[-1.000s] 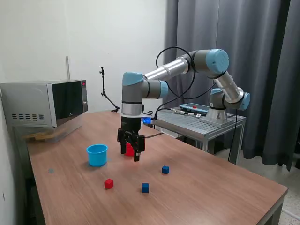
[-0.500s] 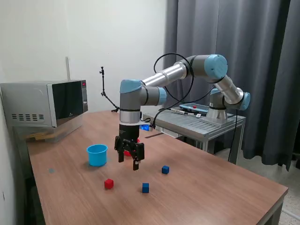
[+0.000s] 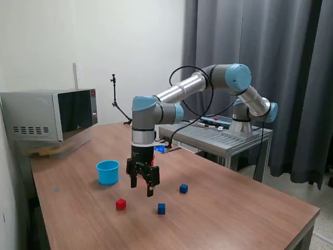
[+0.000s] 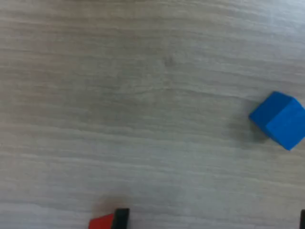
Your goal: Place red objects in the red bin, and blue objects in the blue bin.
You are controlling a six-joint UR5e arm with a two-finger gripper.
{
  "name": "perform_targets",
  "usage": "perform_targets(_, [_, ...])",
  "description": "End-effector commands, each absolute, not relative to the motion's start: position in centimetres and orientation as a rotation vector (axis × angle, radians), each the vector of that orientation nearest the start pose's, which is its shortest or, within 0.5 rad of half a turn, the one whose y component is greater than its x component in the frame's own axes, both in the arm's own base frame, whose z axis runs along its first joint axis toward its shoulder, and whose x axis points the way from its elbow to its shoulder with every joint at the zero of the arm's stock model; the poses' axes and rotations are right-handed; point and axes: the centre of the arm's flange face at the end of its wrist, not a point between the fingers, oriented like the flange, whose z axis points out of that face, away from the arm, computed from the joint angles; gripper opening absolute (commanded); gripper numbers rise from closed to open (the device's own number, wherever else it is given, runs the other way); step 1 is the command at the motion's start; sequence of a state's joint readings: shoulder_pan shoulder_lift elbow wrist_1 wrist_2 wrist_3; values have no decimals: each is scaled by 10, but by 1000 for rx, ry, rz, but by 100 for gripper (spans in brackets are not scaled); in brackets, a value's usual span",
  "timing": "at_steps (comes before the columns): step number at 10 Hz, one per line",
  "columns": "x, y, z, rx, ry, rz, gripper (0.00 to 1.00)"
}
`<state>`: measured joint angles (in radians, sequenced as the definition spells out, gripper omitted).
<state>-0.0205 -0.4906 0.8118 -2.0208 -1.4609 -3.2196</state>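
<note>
In the exterior view my gripper point(image 3: 141, 186) is open and empty, pointing down just above the wooden table point(image 3: 234, 213). One red cube point(image 3: 120, 204) lies on the table below it, towards the exterior view's left. Two dark blue cubes point(image 3: 161, 209) point(image 3: 183, 188) lie to its right. The light blue cup point(image 3: 107, 172) stands to the gripper's left. The red cup is hidden behind my wrist. The wrist view shows one blue cube point(image 4: 281, 119), a sliver of a red cube point(image 4: 101, 223) at the picture's edge, and a dark fingertip point(image 4: 122, 217) beside it.
A microwave point(image 3: 52, 114) stands at the table's far corner on the exterior view's left. A metal stand point(image 3: 218, 135) holds the arm's base behind the table. A small tripod point(image 3: 117, 104) stands at the back. A dark curtain hangs on the right.
My gripper has moved away from the red cup, forward and lower, to a spot over the table near the red cube. The cubes and the blue cup have not moved.
</note>
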Motion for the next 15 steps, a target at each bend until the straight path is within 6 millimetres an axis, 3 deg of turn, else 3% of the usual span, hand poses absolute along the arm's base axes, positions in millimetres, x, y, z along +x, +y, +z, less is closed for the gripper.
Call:
perform_targets(1, [-862, -128, 141, -2412, 2254, 27, 100])
perform_targets(4, [-865, -126, 134, -2366, 2234, 133, 100])
perform_targets(7, [-867, -125, 124, -2362, 2231, 133, 100])
perform_targets(11, [-876, -124, 138, -2419, 2213, 229, 100])
perform_targets(15, [-875, -123, 129, -2416, 2193, 237, 100])
